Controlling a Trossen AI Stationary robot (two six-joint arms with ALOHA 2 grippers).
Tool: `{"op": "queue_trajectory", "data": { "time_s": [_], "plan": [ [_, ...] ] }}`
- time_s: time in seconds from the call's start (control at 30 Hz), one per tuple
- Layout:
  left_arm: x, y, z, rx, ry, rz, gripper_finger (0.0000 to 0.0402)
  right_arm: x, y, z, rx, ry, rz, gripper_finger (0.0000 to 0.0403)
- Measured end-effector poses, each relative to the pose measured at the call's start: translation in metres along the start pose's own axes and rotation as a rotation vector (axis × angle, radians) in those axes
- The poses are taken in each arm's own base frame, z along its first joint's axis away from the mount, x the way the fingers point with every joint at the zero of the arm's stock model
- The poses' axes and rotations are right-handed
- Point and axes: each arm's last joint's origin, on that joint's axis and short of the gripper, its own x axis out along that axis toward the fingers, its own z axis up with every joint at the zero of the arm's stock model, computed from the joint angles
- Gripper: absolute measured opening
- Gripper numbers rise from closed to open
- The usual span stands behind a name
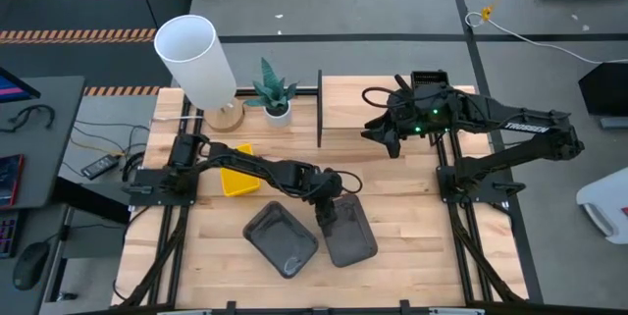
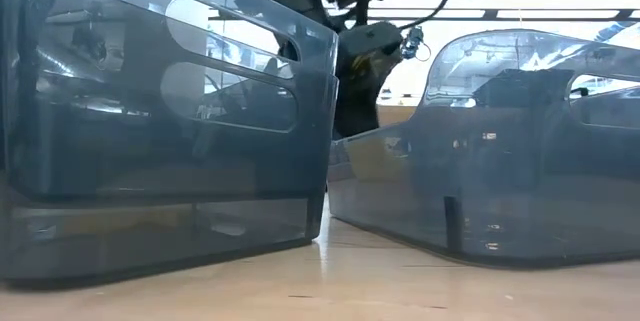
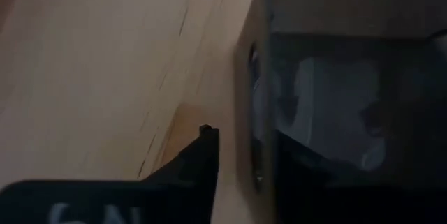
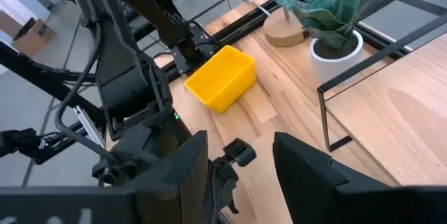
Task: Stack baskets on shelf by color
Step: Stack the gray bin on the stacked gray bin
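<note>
Three grey baskets lie on the table near its front, two of them nested on the left. The right one (image 1: 348,232) stands alone. The left stack (image 1: 280,238) shows two handle slots, one above the other, in the low view (image 2: 160,131). My left gripper (image 1: 331,217) is open, pointing steeply down over the right basket's far end. One finger (image 3: 202,161) stands outside the end wall (image 3: 255,112), with a strip of table between them. The other finger shows only dimly behind the wall. A yellow basket (image 1: 238,170) sits by the left arm's base. My right gripper (image 4: 241,175) hangs open above the shelf (image 1: 343,109).
A tall white cylinder (image 1: 196,55) on a round wooden foot and a potted plant (image 1: 275,94) stand at the table's far edge, left of the shelf's black frame post (image 1: 320,109). Bare tabletop lies right of the grey baskets (image 1: 422,246).
</note>
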Motion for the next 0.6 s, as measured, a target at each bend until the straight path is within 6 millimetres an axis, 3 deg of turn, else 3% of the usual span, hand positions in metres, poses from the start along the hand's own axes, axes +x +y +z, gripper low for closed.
{"op": "queue_trajectory", "data": {
  "time_s": [0.23,0.6],
  "plan": [
    [0.002,0.007,0.000,-0.031,0.022,0.012,0.0016,0.000,0.000,0.001,-0.014,-0.007,0.003,0.0167],
    [-0.022,0.022,0.011,-0.137,0.024,-0.011,0.0007,0.000,0.000,0.001,-0.022,-0.010,-0.004,0.0168]
  ]
}}
